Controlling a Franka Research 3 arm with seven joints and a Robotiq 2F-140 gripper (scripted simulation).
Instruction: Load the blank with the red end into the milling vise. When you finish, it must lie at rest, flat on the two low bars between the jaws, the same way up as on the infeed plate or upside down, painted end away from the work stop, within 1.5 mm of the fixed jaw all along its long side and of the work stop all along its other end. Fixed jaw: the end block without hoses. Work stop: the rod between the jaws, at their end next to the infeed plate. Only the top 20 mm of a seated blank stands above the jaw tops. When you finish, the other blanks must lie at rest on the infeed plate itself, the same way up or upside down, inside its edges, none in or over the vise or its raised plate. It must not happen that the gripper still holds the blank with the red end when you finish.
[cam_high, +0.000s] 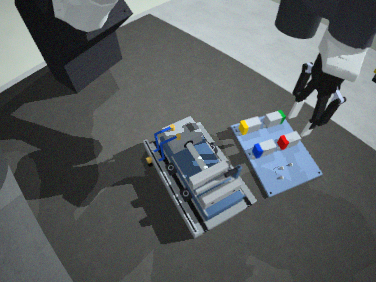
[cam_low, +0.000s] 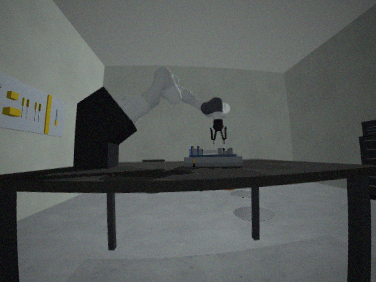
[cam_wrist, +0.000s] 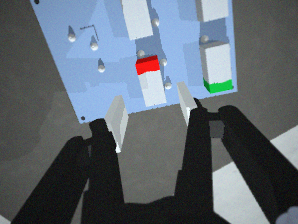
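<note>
The blank with the red end (cam_high: 292, 138) (cam_wrist: 151, 82) lies flat on the light-blue infeed plate (cam_high: 296, 169) (cam_wrist: 116, 49), near the plate's edge farthest from the vise. My gripper (cam_high: 298, 123) (cam_low: 218, 140) (cam_wrist: 151, 100) hangs above that edge. It is partly open and empty, with its fingers on either side of the blank's grey end but well above it. The milling vise (cam_high: 206, 176) (cam_low: 212, 159) stands left of the plate, with blue hoses (cam_high: 162, 138) at its far end. The gap between its jaws holds no blank.
Three other blanks lie on the plate: green-ended (cam_high: 275, 118) (cam_wrist: 216, 65), yellow-ended (cam_high: 250, 124) and blue-ended (cam_high: 264, 148). Small pins (cam_wrist: 101, 65) stick up from the plate. A dark block at the arm's base (cam_high: 75, 40) stands at the back left.
</note>
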